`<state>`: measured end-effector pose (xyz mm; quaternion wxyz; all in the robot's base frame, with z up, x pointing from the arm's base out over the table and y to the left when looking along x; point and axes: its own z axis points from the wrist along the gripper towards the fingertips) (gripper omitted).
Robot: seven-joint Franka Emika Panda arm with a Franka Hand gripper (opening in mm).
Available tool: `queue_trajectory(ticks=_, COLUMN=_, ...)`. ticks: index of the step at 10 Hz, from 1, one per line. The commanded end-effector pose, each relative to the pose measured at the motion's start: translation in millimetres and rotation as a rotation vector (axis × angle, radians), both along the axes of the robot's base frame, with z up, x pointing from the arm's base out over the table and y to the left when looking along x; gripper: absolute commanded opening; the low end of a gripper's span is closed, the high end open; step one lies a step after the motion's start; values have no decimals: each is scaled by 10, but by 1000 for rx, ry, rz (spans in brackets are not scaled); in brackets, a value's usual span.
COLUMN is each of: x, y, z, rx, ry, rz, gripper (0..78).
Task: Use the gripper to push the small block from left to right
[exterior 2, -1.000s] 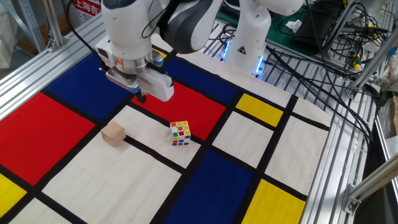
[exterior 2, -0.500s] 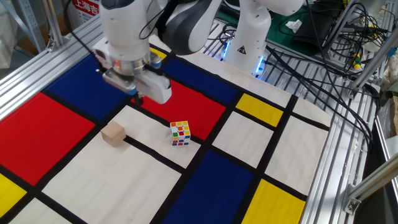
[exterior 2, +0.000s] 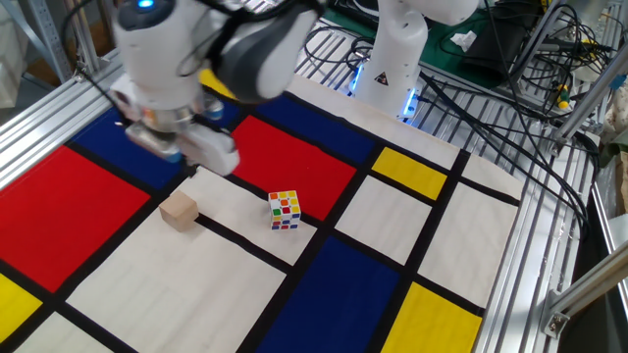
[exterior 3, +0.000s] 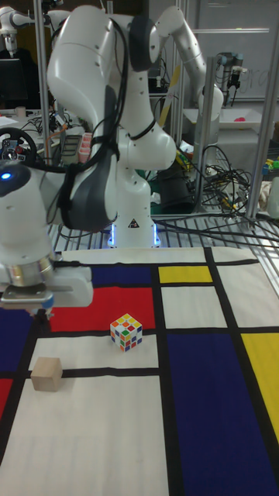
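Observation:
The small block (exterior 2: 180, 210) (exterior 3: 46, 374), a plain tan wooden cube, rests on a white panel of the mat near a black line. My gripper (exterior 2: 186, 167) (exterior 3: 46, 313) hangs under the white boxy wrist, just behind the block and apart from it. It is blurred in the fixed view. In the tall fixed view its dark fingers show as one narrow stub with nothing between them, so it looks shut. The block's near and right sides are uncovered.
A multicoloured puzzle cube (exterior 2: 285, 209) (exterior 3: 125, 332) stands to the right of the block on the next white panel. The mat (exterior 2: 343, 284) has red, blue, yellow and white panels. Aluminium rails (exterior 2: 520, 255) frame it, and cables (exterior 2: 510, 108) lie at the back right.
The arm has swung left, carrying the gripper from over the red panel behind the puzzle cube to a spot behind the block. Block and puzzle cube have not moved.

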<state>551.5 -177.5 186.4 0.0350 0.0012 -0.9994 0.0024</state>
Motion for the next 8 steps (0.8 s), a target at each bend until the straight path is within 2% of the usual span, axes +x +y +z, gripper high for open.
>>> queue_trajectory(ticks=1, x=98, y=-461, z=-160, rx=-12, ry=-9, rz=-22, gripper=0)
queue_trajectory(ticks=3, x=94, y=-479, z=-180, rx=-9, ry=-8, rz=-33, gripper=0)
queue_trajectory(ticks=4, x=109, y=-424, z=-216, rx=-15, ry=-18, rz=-33, gripper=0)
queue_trajectory(ticks=6, x=109, y=-424, z=-216, rx=-27, ry=-5, rz=-55, gripper=0)
queue_trajectory(ticks=8, x=109, y=-424, z=-216, rx=-19, ry=-30, rz=-67, gripper=0)
